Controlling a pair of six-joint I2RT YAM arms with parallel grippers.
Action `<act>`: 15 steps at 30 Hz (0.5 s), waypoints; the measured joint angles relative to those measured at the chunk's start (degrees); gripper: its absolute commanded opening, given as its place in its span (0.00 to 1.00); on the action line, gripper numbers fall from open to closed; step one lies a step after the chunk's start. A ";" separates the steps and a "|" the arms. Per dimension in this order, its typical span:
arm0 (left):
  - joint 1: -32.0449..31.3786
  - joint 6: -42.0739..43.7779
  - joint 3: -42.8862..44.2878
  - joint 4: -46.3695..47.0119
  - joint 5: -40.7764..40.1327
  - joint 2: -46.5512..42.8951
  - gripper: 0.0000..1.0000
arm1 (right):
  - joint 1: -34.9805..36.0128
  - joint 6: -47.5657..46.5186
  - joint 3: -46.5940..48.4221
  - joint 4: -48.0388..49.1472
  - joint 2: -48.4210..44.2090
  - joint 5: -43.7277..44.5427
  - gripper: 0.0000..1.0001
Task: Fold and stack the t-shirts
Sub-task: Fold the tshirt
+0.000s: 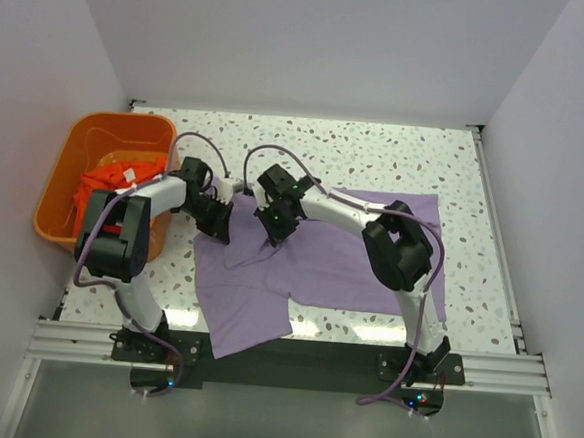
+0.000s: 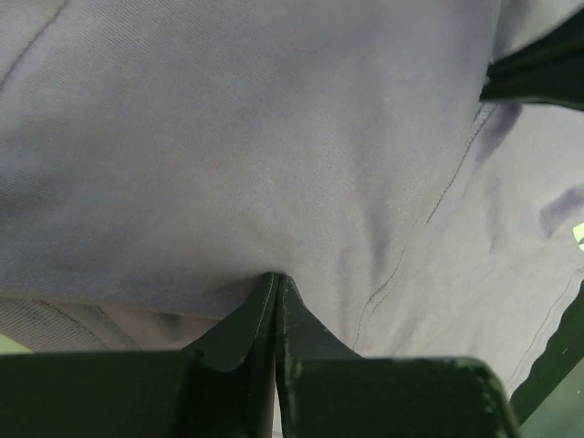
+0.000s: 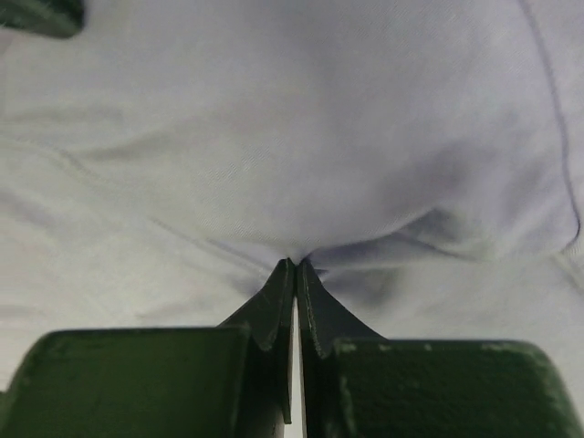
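Overhead, we see the purple shirt (image 1: 308, 270) spread on the table (image 1: 377, 155) from the centre out to 3 o'clock, with one part drooping over the near edge at 7 o'clock. The orange shirt (image 1: 104, 181) lies bunched in the basket (image 1: 59, 178) at 9 o'clock. The left gripper (image 1: 216, 232) and right gripper (image 1: 274, 233) are near each other at the purple shirt's 10 o'clock edge, both down on the cloth.

From the left wrist, we see its jaws pressed together on a ridge of purple cloth. A stitched seam (image 2: 453, 178) runs off toward 2 o'clock.

From the right wrist, the jaws likewise pinch a small purple fold, with creases fanning out from the tips.

We judge this shirt light, thin and limp. It should sag, drag and wrinkle rather than hold a shape, and a single layer could slide out of a shallow pinch. Seams, hem or shoulders look like the firmest holds, taken well apart so the cloth hangs flat.

We find no readable writing. The purple cloth is plain, and the white tag (image 1: 131, 175) on the orange shirt is too small to read.
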 measured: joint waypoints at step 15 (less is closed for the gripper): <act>-0.31 -1.62 2.86 -3.10 -1.20 2.32 0.01 | -1.16 8.24 -11.43 1.33 -9.68 3.34 0.08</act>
